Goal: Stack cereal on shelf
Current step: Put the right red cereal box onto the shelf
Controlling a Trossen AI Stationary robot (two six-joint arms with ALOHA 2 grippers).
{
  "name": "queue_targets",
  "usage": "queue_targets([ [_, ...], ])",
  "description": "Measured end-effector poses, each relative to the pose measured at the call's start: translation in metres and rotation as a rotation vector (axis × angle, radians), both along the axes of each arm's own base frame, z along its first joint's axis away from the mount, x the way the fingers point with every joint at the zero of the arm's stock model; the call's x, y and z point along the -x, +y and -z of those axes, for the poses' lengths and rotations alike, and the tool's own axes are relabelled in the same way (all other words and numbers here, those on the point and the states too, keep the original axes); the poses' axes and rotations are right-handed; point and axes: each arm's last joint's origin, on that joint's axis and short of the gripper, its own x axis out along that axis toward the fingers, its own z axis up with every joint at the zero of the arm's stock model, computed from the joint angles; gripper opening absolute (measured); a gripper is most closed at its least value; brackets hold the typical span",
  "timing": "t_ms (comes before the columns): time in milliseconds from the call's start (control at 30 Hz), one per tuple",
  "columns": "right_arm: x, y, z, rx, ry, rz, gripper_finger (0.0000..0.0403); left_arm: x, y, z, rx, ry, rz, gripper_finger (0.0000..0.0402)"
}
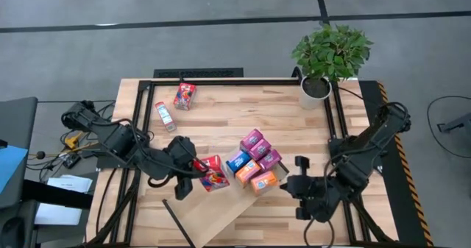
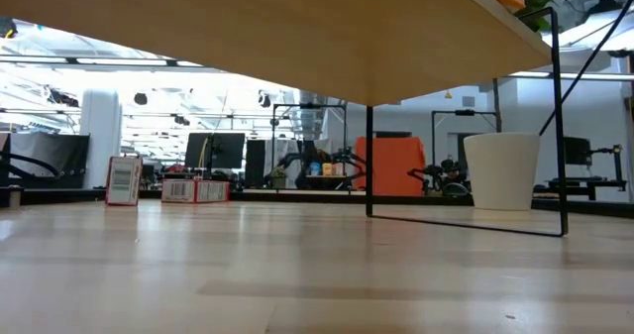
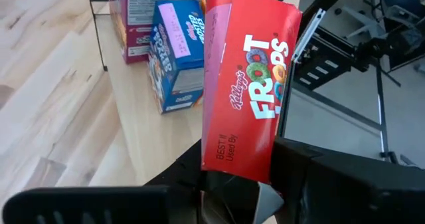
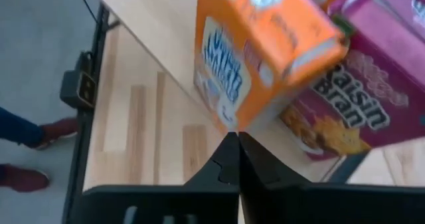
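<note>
Here, step: a red cereal box (image 3: 249,91) was pinched by the left end effector (image 1: 185,176) over the shelf (image 1: 213,211).
Right end effector (image 1: 300,183): pressed together, empty.
Next: release called for beside the stacked boxes (image 1: 254,160).

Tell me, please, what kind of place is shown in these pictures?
Probably a robotics lab or workshop. A wooden table with a black frame stands on a grey floor; the low view shows monitors and other equipment under ceiling lights. A potted plant decorates one corner.
</note>
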Motion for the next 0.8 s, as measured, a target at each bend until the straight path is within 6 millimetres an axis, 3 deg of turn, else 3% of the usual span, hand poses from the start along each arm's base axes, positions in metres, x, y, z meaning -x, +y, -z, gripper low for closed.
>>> queue_targets([
  [333, -0.015, -0.017, -0.001, 0.056, -0.022, 0.052, 0.0034, 0.000, 0.000, 0.000, 0.004, -0.002, -0.013, 0.0091],
  [633, -0.023, -0.022, -0.004, 0.083, -0.048, 0.016, 0.0014, 0.000, 0.000, 0.000, 0.005, -0.002, -0.014, 0.0091],
  [800, -0.026, -0.023, -0.005, 0.086, -0.060, 0.014, 0.0025, 0.000, 0.000, 0.000, 0.005, -0.003, -0.014, 0.0091],
])
